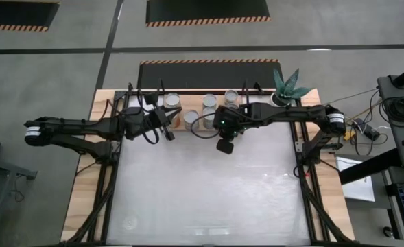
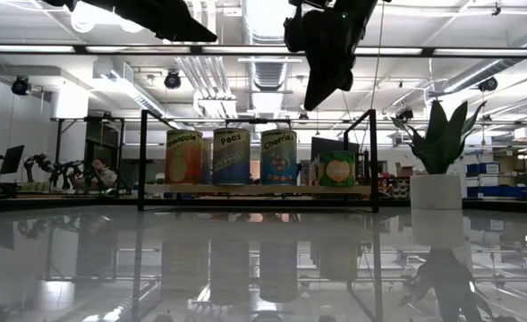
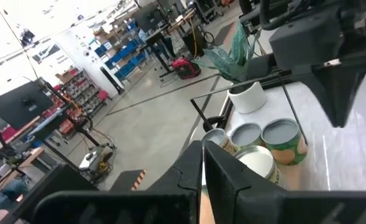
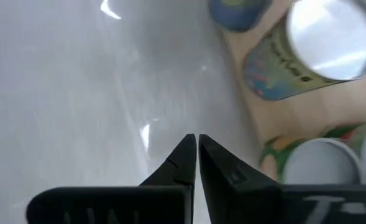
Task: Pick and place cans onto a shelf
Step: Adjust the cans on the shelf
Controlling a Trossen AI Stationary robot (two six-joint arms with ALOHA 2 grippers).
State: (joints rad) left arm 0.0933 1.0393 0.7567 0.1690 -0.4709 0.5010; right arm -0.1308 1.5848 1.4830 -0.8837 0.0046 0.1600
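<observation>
Small cylindrical tin cans [image 1: 208, 110] stand on the light wooden black-framed shelf [image 2: 254, 190] at the desk's far edge. Left tool [image 1: 168, 132] and right tool [image 1: 225, 145], fingers together, empty, hover beside it. Placement appears complete; next, likely retreat.

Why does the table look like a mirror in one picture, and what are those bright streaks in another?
In the low view, the glossy table sits level with the camera, so it mirrors the cans, the shelf and the plant pot. In the right wrist view, ceiling light glints white off the table beside the shut right pincer, and the nearest can lid glares.
</observation>
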